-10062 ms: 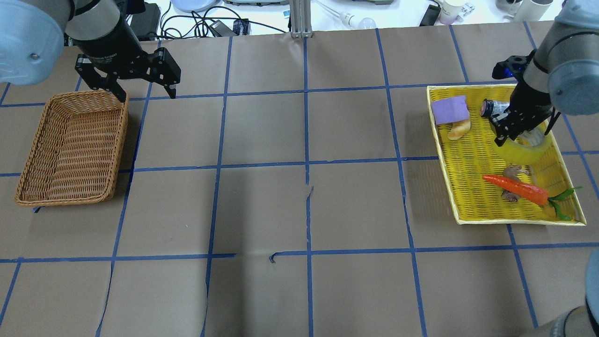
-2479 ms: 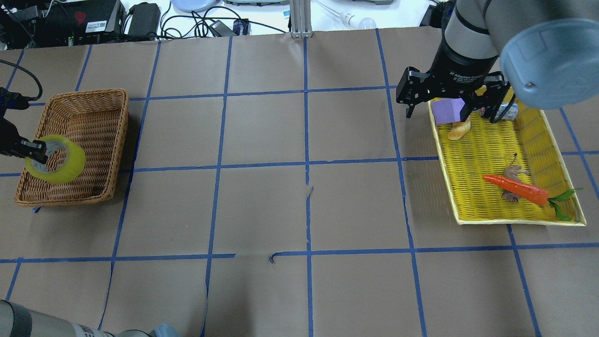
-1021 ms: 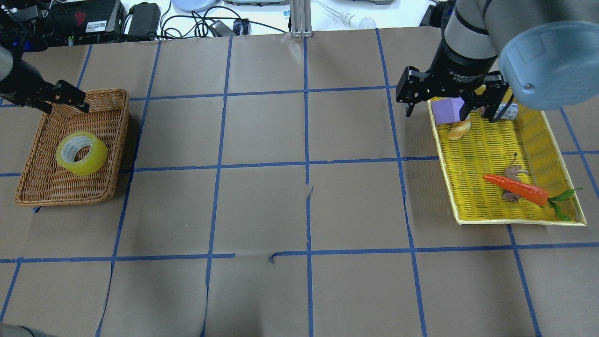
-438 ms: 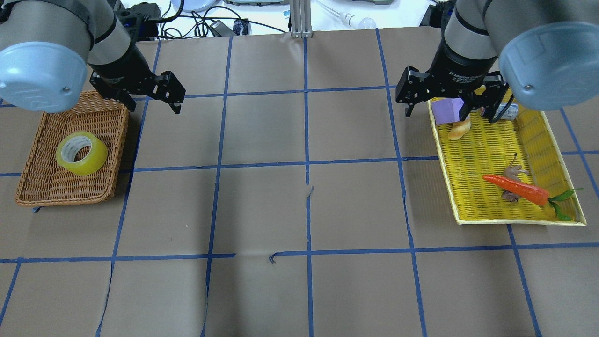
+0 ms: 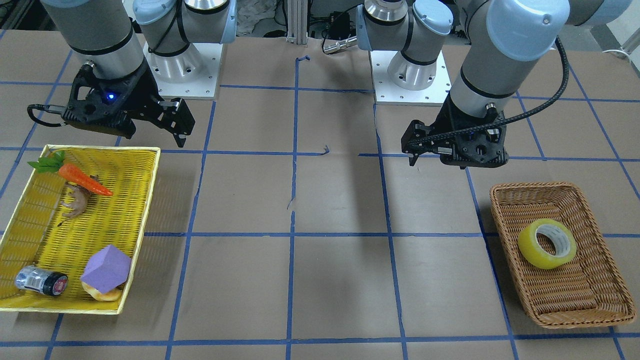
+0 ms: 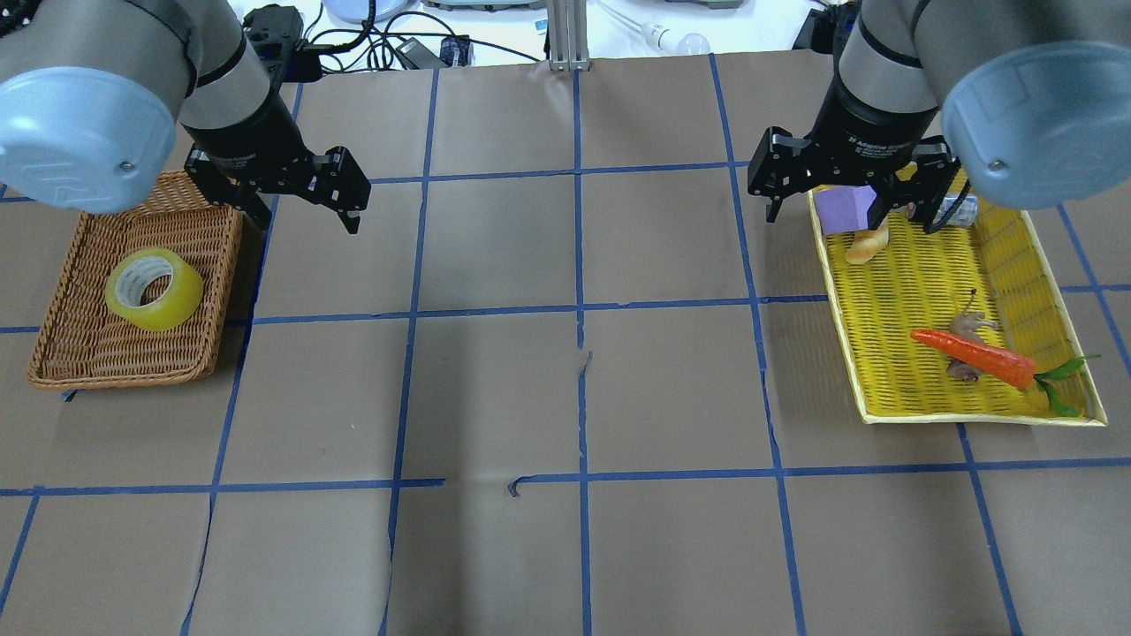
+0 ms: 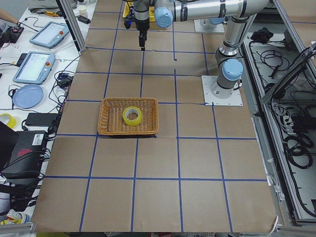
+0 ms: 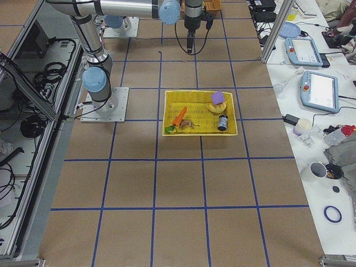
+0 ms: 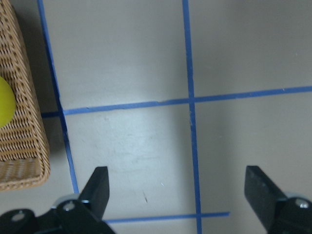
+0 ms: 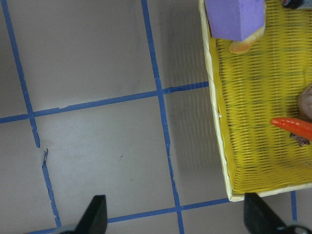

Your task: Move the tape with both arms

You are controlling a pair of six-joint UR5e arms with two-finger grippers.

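The yellow tape roll (image 6: 155, 290) lies flat inside the wicker basket (image 6: 225, 265) on the table's left. It also shows in the front view (image 5: 547, 243), inside the basket (image 5: 505, 200), and as a yellow sliver in the left wrist view (image 9: 4, 105). My left gripper (image 6: 307, 219) is open and empty. It hangs above the table just past the basket's far right corner (image 5: 457, 160) (image 9: 178, 195). My right gripper (image 6: 850, 216) is open and empty above the far left corner of the yellow tray (image 6: 892, 291) (image 5: 150, 135) (image 10: 175, 217).
The yellow tray (image 5: 125, 200) holds a purple block (image 6: 846, 208) on a bread roll (image 6: 866, 246), a silver can (image 6: 959, 209), a carrot (image 6: 972, 353) and a small toy animal (image 6: 967, 325). Brown paper with a blue tape grid covers the table between basket and tray.
The left gripper released the tape into the basket, then swung from the basket's far left corner to beyond its far right corner. The right arm has moved up and opened its gripper.
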